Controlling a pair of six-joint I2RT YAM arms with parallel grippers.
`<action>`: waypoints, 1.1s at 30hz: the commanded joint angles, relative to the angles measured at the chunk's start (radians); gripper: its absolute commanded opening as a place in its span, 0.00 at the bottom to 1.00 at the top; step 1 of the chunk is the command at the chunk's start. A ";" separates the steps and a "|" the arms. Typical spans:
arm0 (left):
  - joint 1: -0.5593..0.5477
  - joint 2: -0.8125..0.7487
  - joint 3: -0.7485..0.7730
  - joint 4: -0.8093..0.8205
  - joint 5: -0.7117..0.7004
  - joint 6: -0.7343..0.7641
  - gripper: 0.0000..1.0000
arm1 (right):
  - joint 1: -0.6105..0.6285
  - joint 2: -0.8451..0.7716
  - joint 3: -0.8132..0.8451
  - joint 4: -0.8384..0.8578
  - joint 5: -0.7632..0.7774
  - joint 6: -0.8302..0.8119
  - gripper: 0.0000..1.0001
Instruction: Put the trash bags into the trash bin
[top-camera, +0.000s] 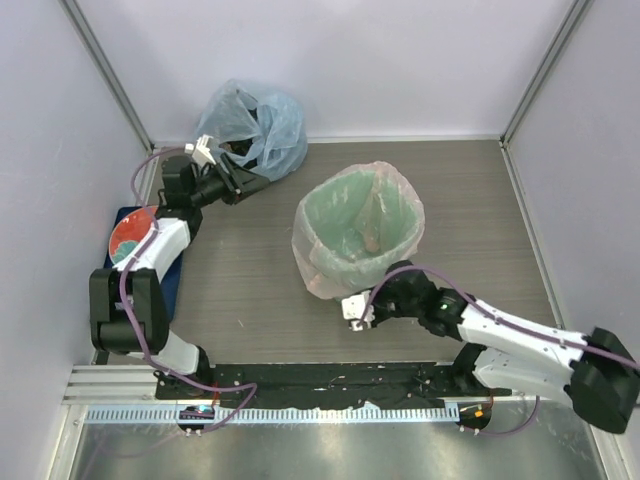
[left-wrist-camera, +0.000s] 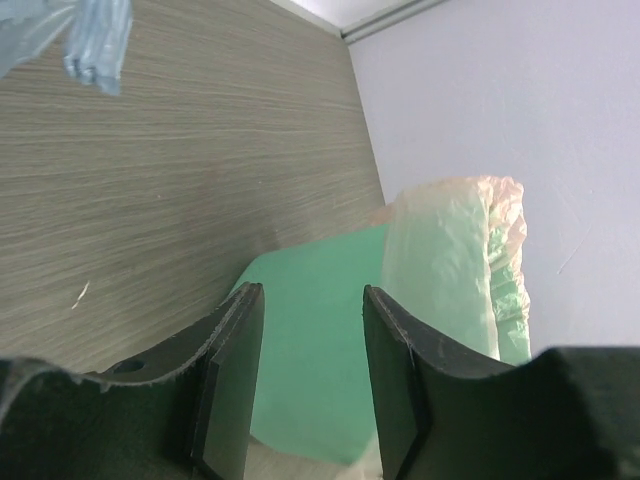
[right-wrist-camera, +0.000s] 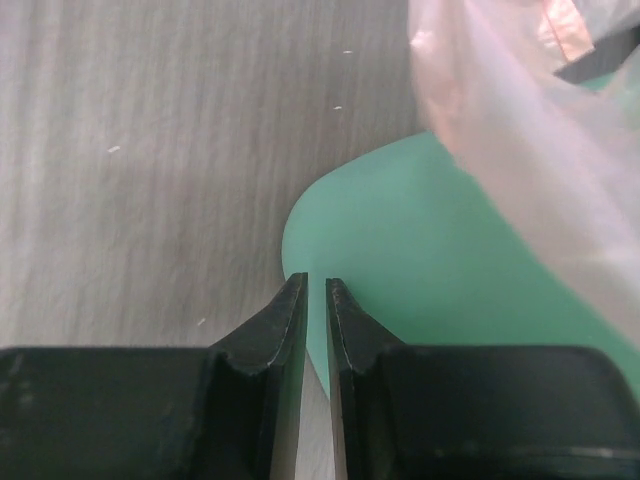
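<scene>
The mint-green trash bin (top-camera: 350, 222) stands upright mid-table. The pale-pink trash bag (top-camera: 312, 262) lines it, its edge folded out over the rim all round. My left gripper (top-camera: 240, 185) is open and empty at the back left, beside the blue bag and well apart from the bin. In the left wrist view (left-wrist-camera: 312, 300) the bin (left-wrist-camera: 310, 370) and the pink bag (left-wrist-camera: 450, 250) show between the fingers. My right gripper (top-camera: 362, 305) sits low at the bin's near-left foot. In the right wrist view (right-wrist-camera: 315, 285) its jaws stand almost together with nothing between them, just short of the bin (right-wrist-camera: 430, 260) and the hanging pink bag (right-wrist-camera: 520, 130).
A bulging pale-blue bag (top-camera: 255, 125) sits at the back left corner; a scrap of it shows in the left wrist view (left-wrist-camera: 95, 40). A blue mat with a red and teal disc (top-camera: 132, 240) lies at the left wall. Grey walls enclose three sides.
</scene>
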 joint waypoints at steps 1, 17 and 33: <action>0.061 -0.087 -0.031 -0.058 0.035 0.070 0.49 | 0.071 0.169 0.026 0.414 0.213 0.064 0.19; 0.124 -0.121 0.151 -0.503 0.004 0.366 0.92 | 0.152 0.512 0.432 0.365 -0.035 0.186 0.54; -0.022 -0.253 0.464 -1.220 -0.517 0.805 1.00 | -0.278 0.104 0.885 -0.160 0.284 0.908 0.71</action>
